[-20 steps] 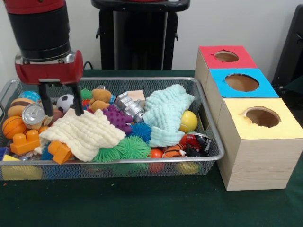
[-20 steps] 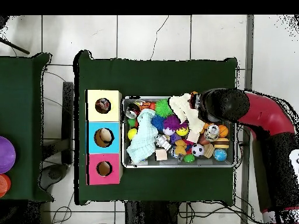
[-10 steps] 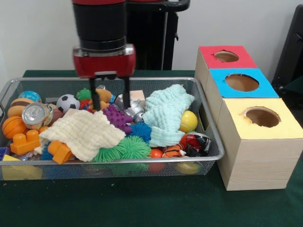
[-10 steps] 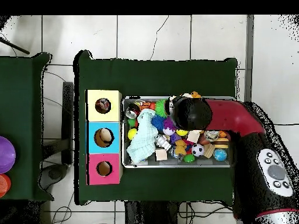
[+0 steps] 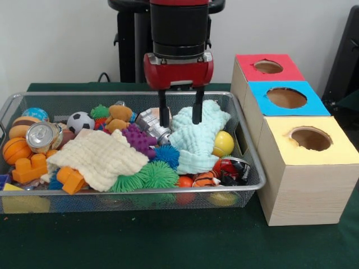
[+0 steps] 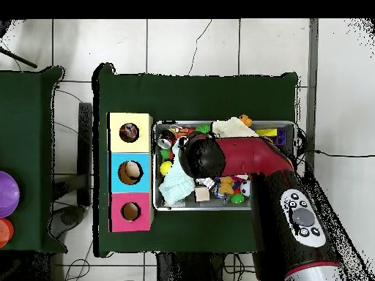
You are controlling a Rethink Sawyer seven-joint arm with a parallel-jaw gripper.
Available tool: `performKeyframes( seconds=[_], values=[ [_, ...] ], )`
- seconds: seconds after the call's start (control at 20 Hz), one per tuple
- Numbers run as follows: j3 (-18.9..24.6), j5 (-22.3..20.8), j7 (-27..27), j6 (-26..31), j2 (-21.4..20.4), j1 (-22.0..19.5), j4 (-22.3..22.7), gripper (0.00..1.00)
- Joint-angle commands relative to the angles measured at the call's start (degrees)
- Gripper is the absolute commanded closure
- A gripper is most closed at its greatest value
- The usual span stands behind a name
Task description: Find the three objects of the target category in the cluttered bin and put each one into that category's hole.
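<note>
Pincer [image 5: 179,114] open, empty, over the mesh bin [image 5: 249,168].
Its fingers hang spread above the pale green cloth [image 5: 196,137], seemingly just clear of it; the three-holed box [image 5: 305,185] stands beside the bin.

Red-black arm [image 5: 178,33] — black fingers [image 5: 197,109]

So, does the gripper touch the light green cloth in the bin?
Cannot tell. In the front view the open gripper overlaps the light green cloth, with no visible gap. The overhead view hides the fingers under the arm.
</note>
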Motion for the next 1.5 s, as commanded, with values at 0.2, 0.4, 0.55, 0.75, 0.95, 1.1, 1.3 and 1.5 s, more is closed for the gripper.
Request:
performKeyframes(
  seconds=[0.2, 0.4, 0.55, 0.75, 0.95, 1.1, 1.3, 1.5],
  values=[
    [-7.04, 1.02, 13.23, -5.41, 5.67, 1.56, 2.15, 0.0],
    [-8.54, 1.11, 13.93, -9.28, 7.9, 2.65, 2.03, 0.0],
    [-11.65, 0.34, 15.74, -13.6, 8.69, 4.96, 2.74, 0.0],
    [-14.9, 1.09, 17.85, -20.68, 11.18, 7.35, 4.56, 0.0],
    [-16.89, 3.66, 18.32, -23.62, 11.22, 9.26, 6.59, 0.0],
    [-17.71, 5.46, 17.53, -23.91, 10.52, 10.13, 7.41, 0.0],
    [-18.95, 7.59, 17.06, -23.95, 9.13, 11.79, 8.93, 0.0],
    [-19.15, 8.78, 17.35, -25.18, 7.64, 12.32, 11.37, 0.0]
  ],
)
